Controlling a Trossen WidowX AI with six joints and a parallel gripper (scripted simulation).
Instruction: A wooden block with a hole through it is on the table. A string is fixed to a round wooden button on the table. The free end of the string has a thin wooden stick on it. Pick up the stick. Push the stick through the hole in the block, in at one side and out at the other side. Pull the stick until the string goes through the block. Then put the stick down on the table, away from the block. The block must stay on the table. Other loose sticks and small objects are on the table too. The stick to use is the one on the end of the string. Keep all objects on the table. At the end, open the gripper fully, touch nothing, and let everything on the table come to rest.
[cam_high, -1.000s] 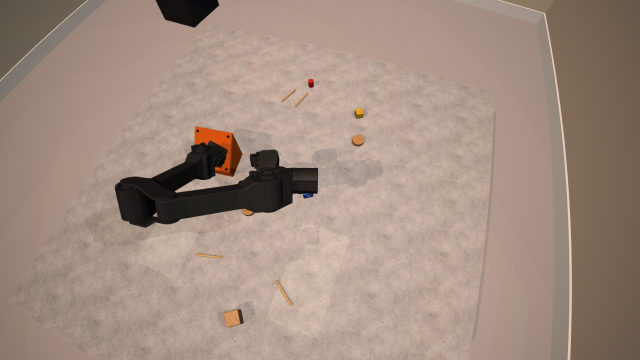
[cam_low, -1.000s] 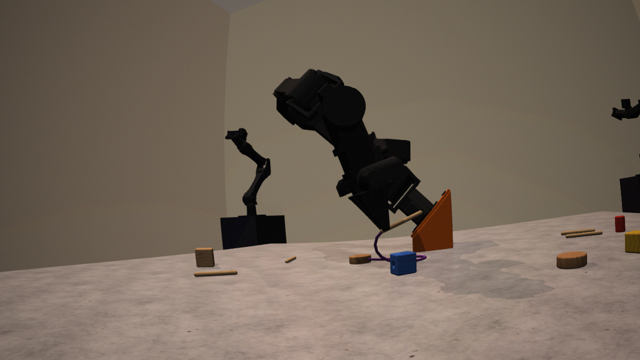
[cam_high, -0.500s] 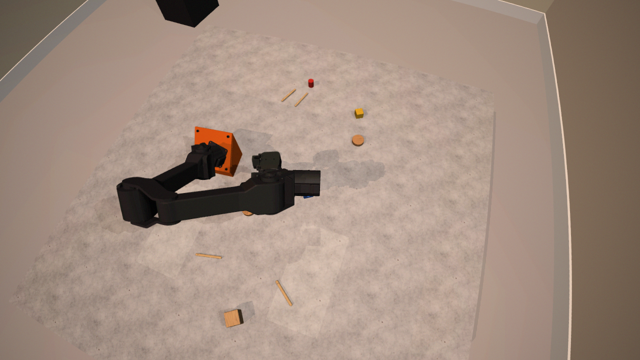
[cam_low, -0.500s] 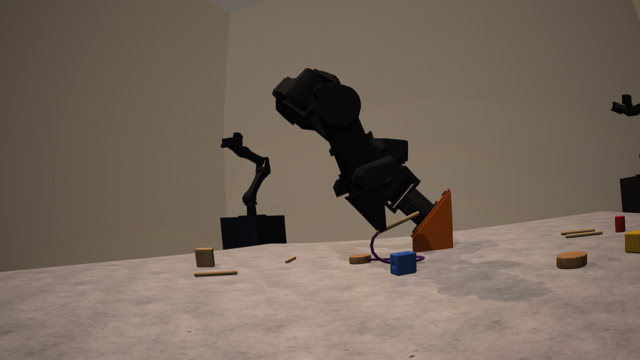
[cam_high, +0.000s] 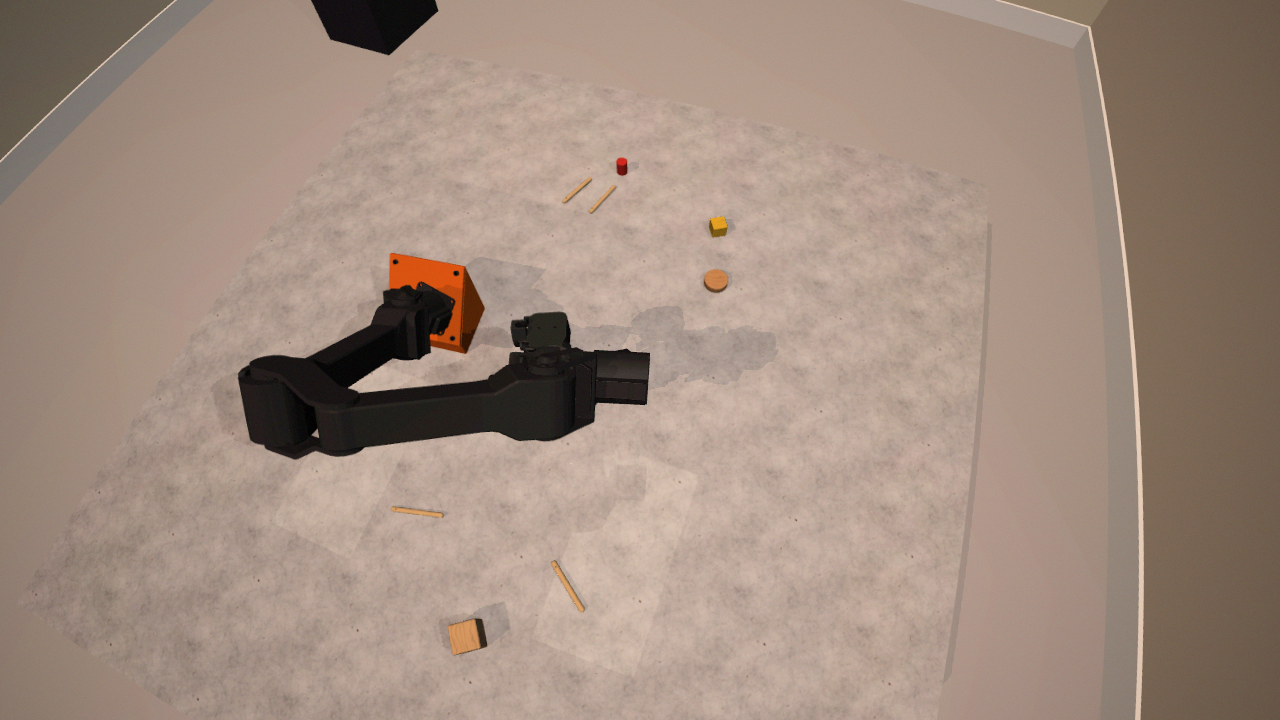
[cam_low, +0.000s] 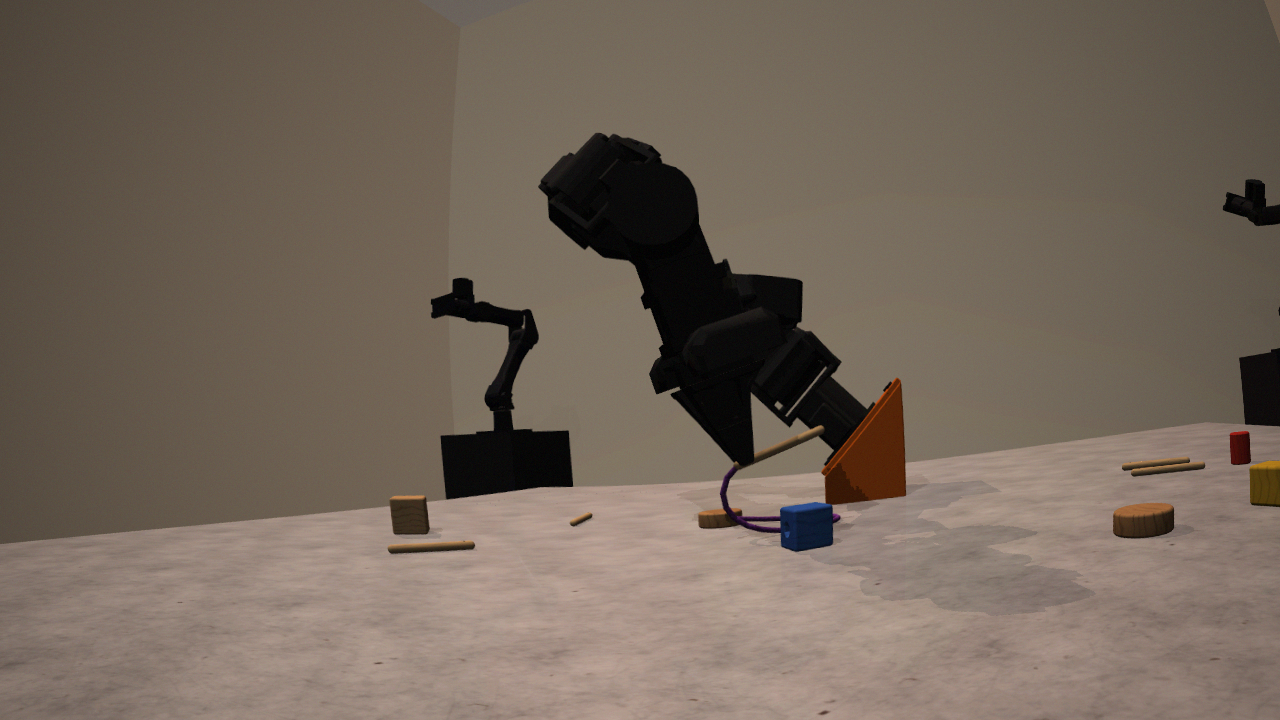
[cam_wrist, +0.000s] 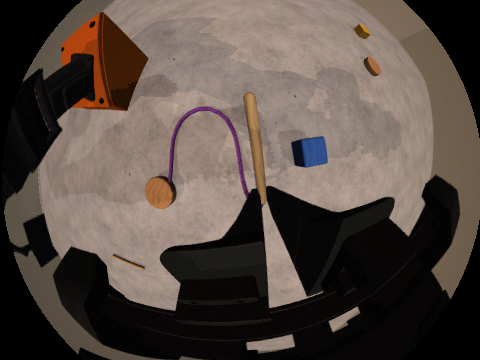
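In the exterior view, open air separates the held stick (cam_low: 787, 443) (cam_wrist: 254, 140) from the table (cam_low: 626, 626) (cam_high: 805, 537) (cam_wrist: 210, 150) below. The blue block (cam_low: 806, 526) (cam_wrist: 311, 152) stands near it as an obstacle; the string (cam_low: 725, 494) (cam_wrist: 204, 108) loops down to the button (cam_low: 713, 518) (cam_wrist: 159, 192), barring that side. The orange mount (cam_low: 881, 456) (cam_high: 420, 268) (cam_wrist: 115, 65) perhaps limits room beyond the tip, though depth reads poorly.
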